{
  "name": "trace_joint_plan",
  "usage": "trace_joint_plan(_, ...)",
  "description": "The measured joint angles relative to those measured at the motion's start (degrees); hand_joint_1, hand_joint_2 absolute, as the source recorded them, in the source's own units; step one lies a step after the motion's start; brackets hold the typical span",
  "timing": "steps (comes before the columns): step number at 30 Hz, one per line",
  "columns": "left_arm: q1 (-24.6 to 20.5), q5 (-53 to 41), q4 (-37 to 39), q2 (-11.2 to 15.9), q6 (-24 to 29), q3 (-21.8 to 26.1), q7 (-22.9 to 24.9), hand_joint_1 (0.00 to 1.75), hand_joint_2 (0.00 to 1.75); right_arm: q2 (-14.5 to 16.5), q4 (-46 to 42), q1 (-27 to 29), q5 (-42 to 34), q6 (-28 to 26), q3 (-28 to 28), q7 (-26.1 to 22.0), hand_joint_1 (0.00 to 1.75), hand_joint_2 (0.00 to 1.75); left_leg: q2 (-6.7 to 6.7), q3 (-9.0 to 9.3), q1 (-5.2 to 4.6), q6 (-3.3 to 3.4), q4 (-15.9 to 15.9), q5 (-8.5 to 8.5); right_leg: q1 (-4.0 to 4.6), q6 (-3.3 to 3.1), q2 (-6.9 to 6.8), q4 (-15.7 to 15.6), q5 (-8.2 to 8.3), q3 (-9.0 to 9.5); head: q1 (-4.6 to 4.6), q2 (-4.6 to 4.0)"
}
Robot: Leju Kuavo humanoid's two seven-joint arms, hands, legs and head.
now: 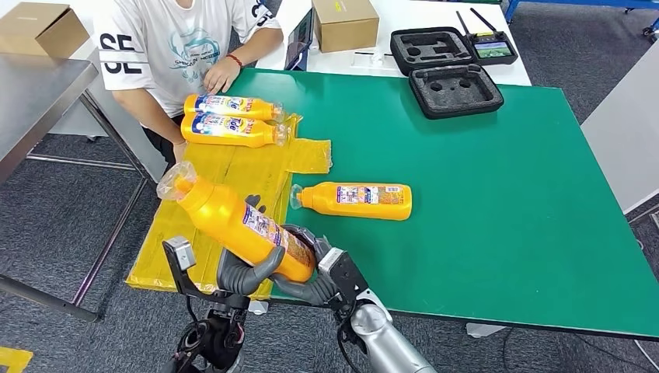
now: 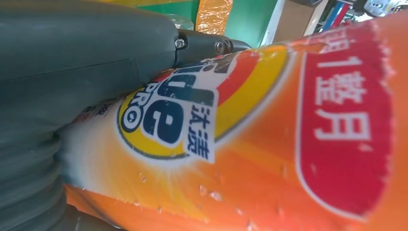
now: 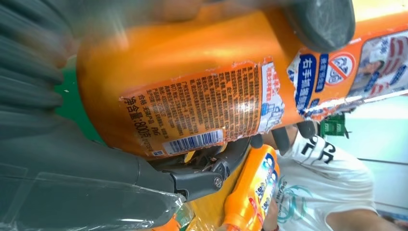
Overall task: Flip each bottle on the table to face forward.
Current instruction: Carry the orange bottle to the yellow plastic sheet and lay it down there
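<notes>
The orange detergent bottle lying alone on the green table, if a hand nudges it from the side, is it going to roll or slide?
The lone bottle lies on its side on the green table, and its body looks round, so it would probably roll, not slide. It looks like rigid plastic and should keep its shape. Its glossy label may be slippery to grip.

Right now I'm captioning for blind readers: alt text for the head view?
Both robot hands, left hand and right hand, hold a tilted orange bottle over the green table. Another bottle lies nearby.
</notes>
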Motion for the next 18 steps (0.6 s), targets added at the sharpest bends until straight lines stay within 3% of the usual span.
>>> trace_joint_plan(18, -0.6, 1.8, 3.2, 0.0, -0.5, 1.2, -2.7, 0.0, 1.75, 0.2, 6.0, -3.8, 0.8, -0.2, 3.3, -0.3, 1.75, 1.75, 0.01, -0.01, 0.01, 0.0, 0.0, 0.0, 0.01, 0.0, 0.01, 0.0, 0.0, -0.04, -0.01, 0.0)
